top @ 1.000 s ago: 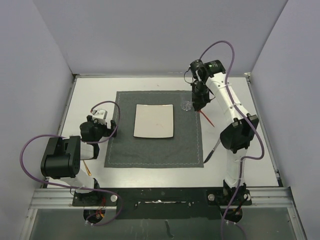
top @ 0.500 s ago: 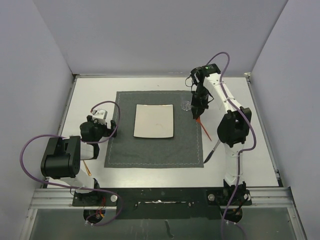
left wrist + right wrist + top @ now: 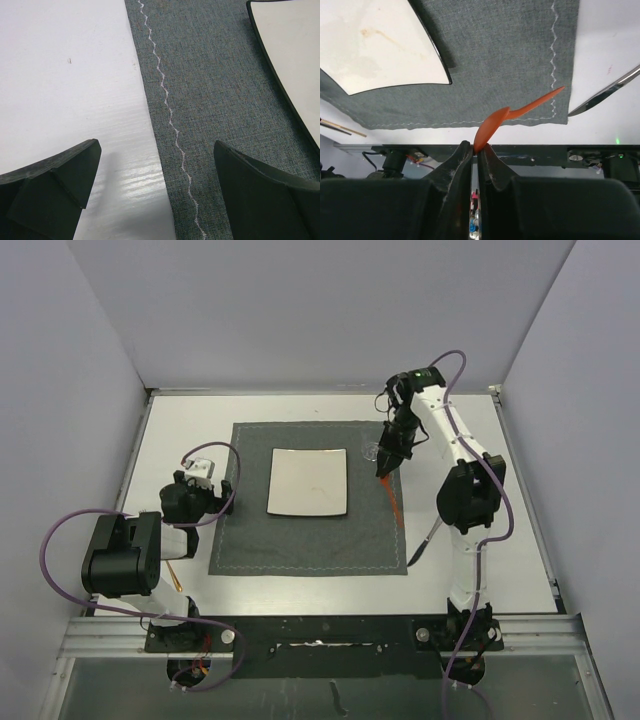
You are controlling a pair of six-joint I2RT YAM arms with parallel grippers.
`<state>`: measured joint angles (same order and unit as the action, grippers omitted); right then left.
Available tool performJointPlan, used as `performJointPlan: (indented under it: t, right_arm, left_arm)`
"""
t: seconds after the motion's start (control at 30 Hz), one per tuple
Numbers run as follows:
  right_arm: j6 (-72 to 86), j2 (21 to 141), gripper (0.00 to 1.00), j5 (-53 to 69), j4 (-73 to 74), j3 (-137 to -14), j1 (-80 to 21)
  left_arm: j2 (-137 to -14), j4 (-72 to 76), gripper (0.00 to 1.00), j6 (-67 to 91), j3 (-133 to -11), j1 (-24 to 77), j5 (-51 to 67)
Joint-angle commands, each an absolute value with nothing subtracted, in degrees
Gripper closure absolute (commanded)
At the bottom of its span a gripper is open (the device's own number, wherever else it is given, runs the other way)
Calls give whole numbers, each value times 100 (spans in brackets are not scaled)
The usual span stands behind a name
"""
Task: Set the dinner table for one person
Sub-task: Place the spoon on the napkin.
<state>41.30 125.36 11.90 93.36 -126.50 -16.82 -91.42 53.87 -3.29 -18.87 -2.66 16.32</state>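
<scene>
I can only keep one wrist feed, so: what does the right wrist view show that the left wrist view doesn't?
Only the right wrist view: the right claw shut on an orange spoon, a shiny metal utensil lying on the table beside the placemat, and the black front rail. Only the left wrist view: the left claw, open and empty, over the placemat's stitched edge. Both: the grey placemat, the white plate and the white table.
</scene>
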Motion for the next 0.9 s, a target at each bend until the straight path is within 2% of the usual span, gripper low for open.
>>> performJointPlan:
  t: [0.0, 0.43, 0.87]
  right_arm:
    - [4421, 12576, 100, 1745, 9582, -12544, -1646]
    - [5061, 12959, 100, 2115, 8893, -11736, -1563]
    - [5899, 13218, 100, 1678, 8213, -11897, -1363]
  left_arm:
    - [-9193, 5836, 2, -308, -1881, -275, 1686]
    - [-9193, 5839, 2, -307, -1881, -273, 1681]
    - [-9192, 5843, 2, -308, -1881, -279, 1681]
